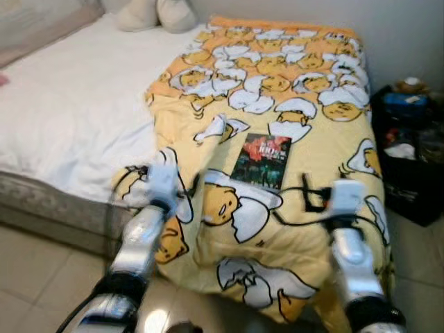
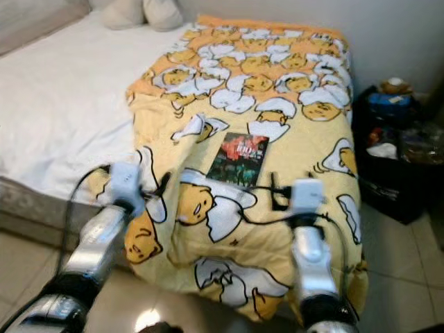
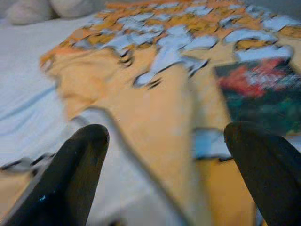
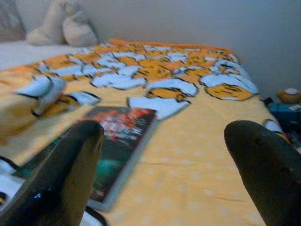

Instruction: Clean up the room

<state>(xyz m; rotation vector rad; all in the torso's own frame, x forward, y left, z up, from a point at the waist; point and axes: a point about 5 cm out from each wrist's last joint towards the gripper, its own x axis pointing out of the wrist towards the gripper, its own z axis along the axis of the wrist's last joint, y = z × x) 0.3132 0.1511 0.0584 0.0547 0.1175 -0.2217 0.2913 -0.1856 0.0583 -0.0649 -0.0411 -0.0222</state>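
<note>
A dark book (image 1: pixel 262 159) with a red and green cover lies flat on the yellow egg-print blanket (image 1: pixel 277 69) near the foot of the bed. Both silver arms reach over the bed's foot end. My left gripper (image 3: pixel 167 136) is open, its black fingers (image 3: pixel 80 160) spread wide over a fold of the blanket, with the book ahead and to one side (image 3: pixel 263 94). My right gripper (image 4: pixel 167 132) is also open and holds nothing. It hovers low over the blanket, and the book (image 4: pixel 113 146) lies ahead and to the left, mostly beyond its left finger.
A white sheet (image 1: pixel 69 104) covers the bed's left half, with pale pillows (image 1: pixel 156 14) at the head. A black bin (image 1: pixel 409 166) full of items stands on the floor to the right of the bed. Tiled floor (image 1: pixel 35 277) lies in front, and a wall (image 1: pixel 402 28) is behind.
</note>
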